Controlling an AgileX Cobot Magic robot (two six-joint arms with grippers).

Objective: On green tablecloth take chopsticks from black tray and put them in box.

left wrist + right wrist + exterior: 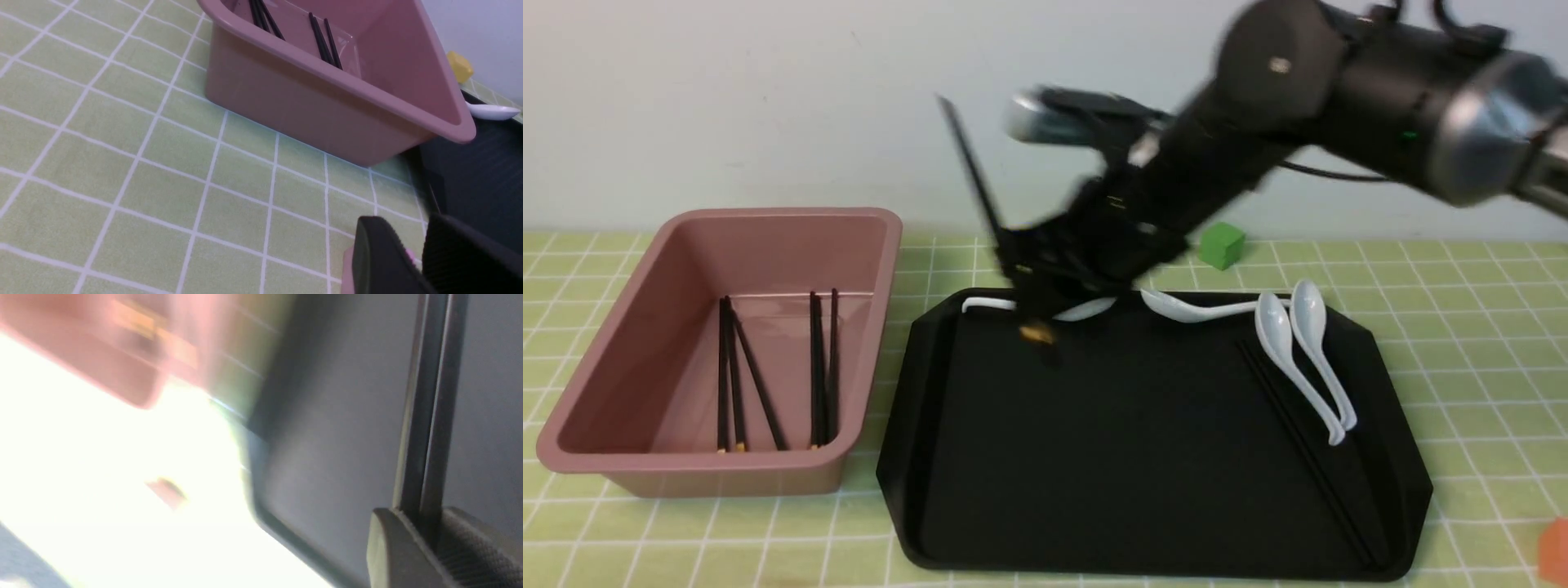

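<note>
My right gripper is shut on a pair of black chopsticks and holds them steeply tilted in the air over the back left of the black tray; their gold ends point down. The right wrist view shows the pair clamped in the gripper. Another pair lies on the tray's right side. Several chopsticks lie in the pink box. My left gripper hovers low over the green tablecloth near the box's corner, jaws almost together and empty.
White spoons lie on the tray: two at the right, one at the back, one partly behind the gripper. A green cube sits behind the tray, an orange one at front right, a yellow one behind the box.
</note>
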